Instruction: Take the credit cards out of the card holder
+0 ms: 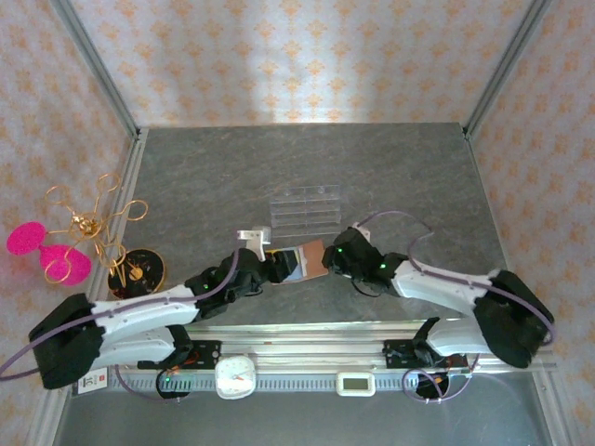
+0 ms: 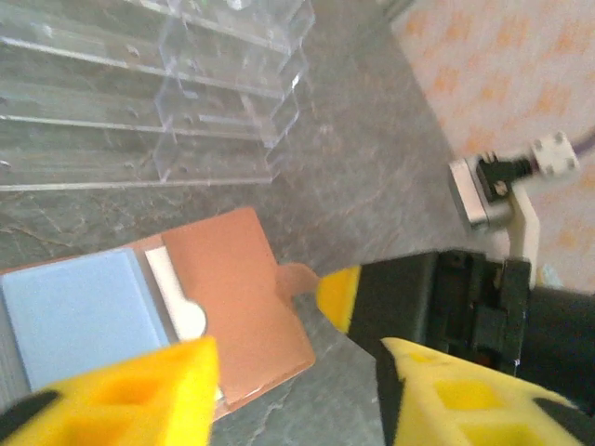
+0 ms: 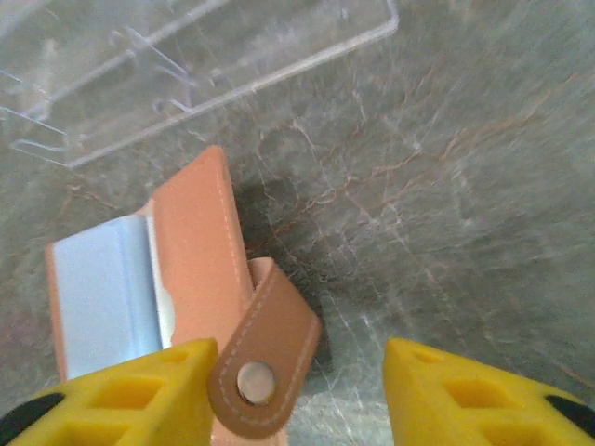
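Top external: card holder (image 1: pixel 302 260) lies opened on the desk (image 1: pixel 418 186), near a clear acrylic rack (image 1: pixel 305 209).
Look: tan-brown leather, pale grey-blue inner pocket (image 3: pixel 98 293), snap tab (image 3: pixel 265 358) sticking out from its edge.
Left gripper (image 2: pixel 297 358): fingers apart, over the holder's edge.
Right gripper (image 3: pixel 299 353): fingers apart, tab between them.

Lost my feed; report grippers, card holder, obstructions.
Left gripper, right gripper open, either side of card holder. Card holder unfolded on table. Acrylic rack beyond, apart.

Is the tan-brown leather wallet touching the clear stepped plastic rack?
Apart. The left wrist view shows bare grey table between the tan-brown leather wallet and the clear acrylic stepped rack.
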`<state>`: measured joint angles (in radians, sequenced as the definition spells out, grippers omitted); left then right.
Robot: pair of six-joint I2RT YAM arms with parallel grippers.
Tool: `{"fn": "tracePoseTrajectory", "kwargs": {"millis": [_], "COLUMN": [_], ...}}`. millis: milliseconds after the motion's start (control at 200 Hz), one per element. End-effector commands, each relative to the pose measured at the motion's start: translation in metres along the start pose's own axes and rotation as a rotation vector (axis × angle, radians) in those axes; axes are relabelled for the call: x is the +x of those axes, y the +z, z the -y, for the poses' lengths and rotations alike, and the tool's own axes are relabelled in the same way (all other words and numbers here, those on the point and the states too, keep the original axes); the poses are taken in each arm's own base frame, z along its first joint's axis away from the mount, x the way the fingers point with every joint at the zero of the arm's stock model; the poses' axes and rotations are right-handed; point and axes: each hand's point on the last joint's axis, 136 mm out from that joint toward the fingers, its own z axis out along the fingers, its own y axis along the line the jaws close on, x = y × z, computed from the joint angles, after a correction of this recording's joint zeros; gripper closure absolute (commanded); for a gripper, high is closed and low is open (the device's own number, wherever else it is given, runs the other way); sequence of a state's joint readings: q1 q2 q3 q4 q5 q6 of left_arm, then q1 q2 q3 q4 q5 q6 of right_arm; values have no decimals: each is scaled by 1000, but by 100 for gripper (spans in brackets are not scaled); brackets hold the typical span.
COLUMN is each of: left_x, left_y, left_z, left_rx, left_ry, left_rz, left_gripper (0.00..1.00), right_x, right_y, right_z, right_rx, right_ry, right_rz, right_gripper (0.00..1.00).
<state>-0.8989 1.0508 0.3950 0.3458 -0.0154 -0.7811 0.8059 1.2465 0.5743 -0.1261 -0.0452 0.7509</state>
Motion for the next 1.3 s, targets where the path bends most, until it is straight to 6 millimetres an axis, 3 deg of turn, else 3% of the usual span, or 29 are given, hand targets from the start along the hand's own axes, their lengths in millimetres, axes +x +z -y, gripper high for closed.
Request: {"fn": "tracePoseTrajectory", "kwargs": {"millis": [0,100,260,345,461,561,621,751,1146,1296], "left_x": [-17,-34,-54,-60,-64,-65,-64,-59,-51,-47], "left_y": [-18,-32,-48,-55,-63,-68,-70,-71,-62,-58], "left_z": [-23,-19,-17,-17,-18,-19,-21,-25,-29,-31], "left_rx": [-116,-116,-146,-156,-157,-153,-154,-155,-158,-163], "left_ry": [44,58,77,81,66,56,51,46,55,59], "left_rz": [84,150,208,225,241,248,247,239,214,202], "left_gripper": [41,33,30,29,29,29,29,29,29,29], "right_x": [-18,-30,-31,-20,-6,1,6,14,39,53], "right_y": [-30,-58,-77,-69,-30,4,26,52,70,81], "right_z": [16,-2,-64,-102,-129,-128,-118,-102,-95,-83], "right_rx": [89,0,-133,-182,-171,-109,-49,41,50,87], "right_ry": [-6,-30,-162,-255,-341,-380,-396,-443,-491,-526], "right_rz": [78,121,125,88,22,-9,-35,-41,-74,-114], "right_gripper": [46,30,30,30,30,29,29,28,20,20]}}
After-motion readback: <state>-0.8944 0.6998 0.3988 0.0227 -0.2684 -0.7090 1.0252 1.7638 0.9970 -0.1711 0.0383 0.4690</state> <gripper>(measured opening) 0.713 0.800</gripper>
